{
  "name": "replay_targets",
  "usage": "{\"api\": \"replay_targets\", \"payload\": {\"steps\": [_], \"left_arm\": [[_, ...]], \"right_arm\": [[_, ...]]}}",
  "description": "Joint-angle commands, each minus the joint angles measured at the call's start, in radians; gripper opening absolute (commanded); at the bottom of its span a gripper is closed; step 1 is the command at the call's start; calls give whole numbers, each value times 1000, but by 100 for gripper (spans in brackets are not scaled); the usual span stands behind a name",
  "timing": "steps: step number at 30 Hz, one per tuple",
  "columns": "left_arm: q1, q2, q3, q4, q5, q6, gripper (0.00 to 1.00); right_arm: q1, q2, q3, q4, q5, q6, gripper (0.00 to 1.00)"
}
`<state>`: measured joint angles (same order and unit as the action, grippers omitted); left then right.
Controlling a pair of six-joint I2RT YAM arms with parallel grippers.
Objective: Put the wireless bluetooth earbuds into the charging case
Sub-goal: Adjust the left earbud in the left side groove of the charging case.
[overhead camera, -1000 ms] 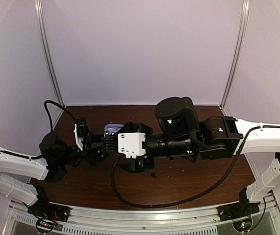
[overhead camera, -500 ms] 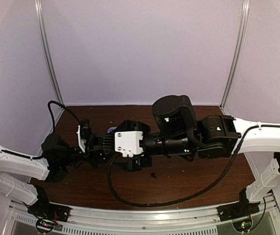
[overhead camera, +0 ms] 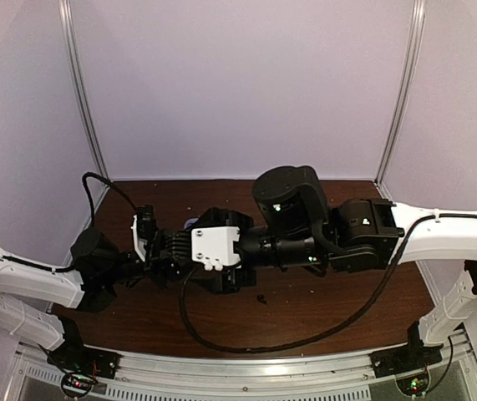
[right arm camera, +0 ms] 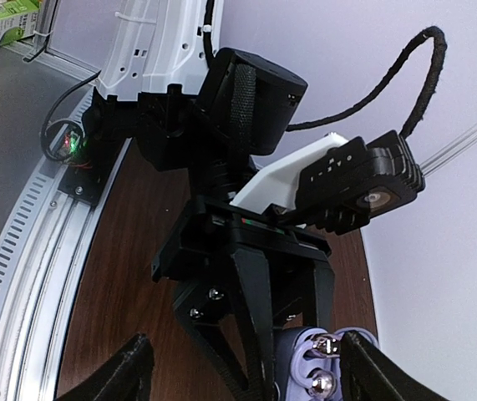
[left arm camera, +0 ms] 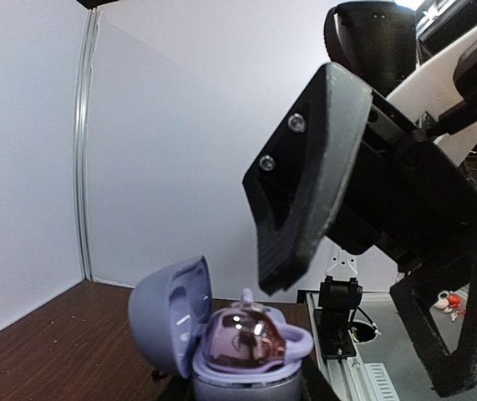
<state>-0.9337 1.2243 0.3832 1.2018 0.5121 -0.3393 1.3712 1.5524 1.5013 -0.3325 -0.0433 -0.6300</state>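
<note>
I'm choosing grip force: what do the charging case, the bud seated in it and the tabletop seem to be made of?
The charging case is likely matte lavender plastic, evenly shaded without sharp glints. The bud seated in it is glossy, perhaps polished or metallised plastic; it mirrors bright highlights. The table is dark brown wood or wood-look laminate with faint grain; which, I cannot tell.

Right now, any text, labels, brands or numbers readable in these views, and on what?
No text is legible.
White lettering on the black housing on the left arm: too small to read.
Print on the green-and-white carton: blurred.
Top and left wrist views: none.
</note>
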Motion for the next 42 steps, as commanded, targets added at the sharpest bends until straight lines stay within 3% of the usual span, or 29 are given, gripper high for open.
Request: {"api": "replay_targets", "payload": {"steps": [1, 42], "left_arm": [[-8, 4, 29, 42, 3, 10, 0], [-8, 27, 30, 91, -4, -23, 0]], "right_arm": [[-10, 15, 29, 7, 22, 5, 76], [-36, 40, -10, -45, 16, 6, 73]]}}
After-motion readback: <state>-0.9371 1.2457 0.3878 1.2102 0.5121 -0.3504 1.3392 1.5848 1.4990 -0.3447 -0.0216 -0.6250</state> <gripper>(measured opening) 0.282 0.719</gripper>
